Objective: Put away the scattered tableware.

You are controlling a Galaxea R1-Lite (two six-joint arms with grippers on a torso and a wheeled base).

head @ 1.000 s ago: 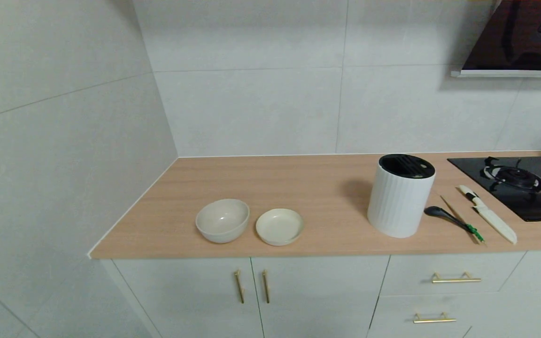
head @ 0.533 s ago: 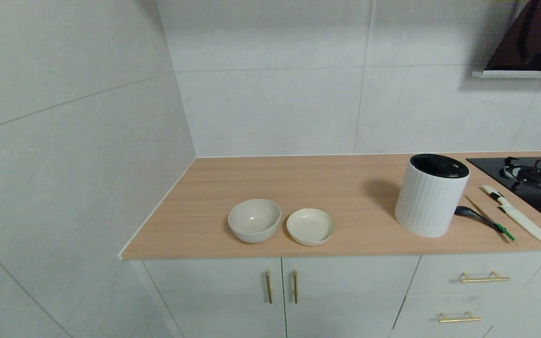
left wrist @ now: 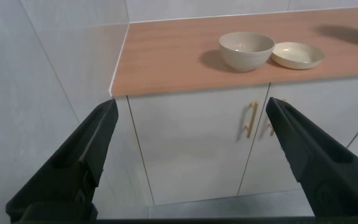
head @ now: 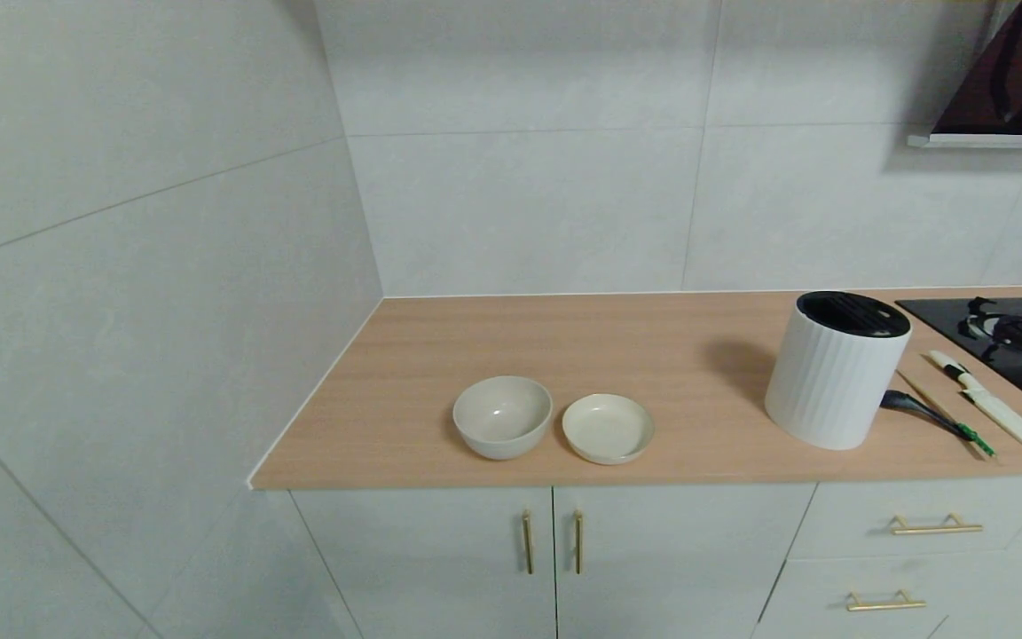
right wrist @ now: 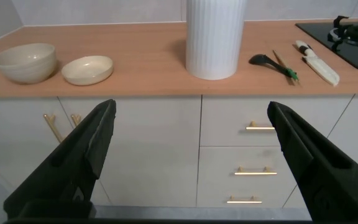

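Observation:
On the wooden counter (head: 564,346) a deep cream bowl (head: 502,416) stands beside a shallow cream dish (head: 608,428). To the right stands a white ribbed holder (head: 835,370) with a black slotted top. Past it lie a black spoon (head: 915,407), a chopstick (head: 941,410) with a green end, and a white knife (head: 994,407). My left gripper (left wrist: 188,155) is open, low in front of the cabinets, with the bowl (left wrist: 246,50) and dish (left wrist: 298,55) beyond it. My right gripper (right wrist: 191,158) is open too, below counter height, facing the holder (right wrist: 215,37), spoon (right wrist: 267,61) and knife (right wrist: 319,63).
A black gas hob (head: 1012,342) sits at the counter's right end under a range hood (head: 1008,80). Tiled walls close off the left and back. Below the counter are cabinet doors (head: 555,559) and drawers (head: 928,524) with gold handles.
The whole head view has shifted, so everything on the counter appears further right; the camera moved. The objects themselves stay in place.

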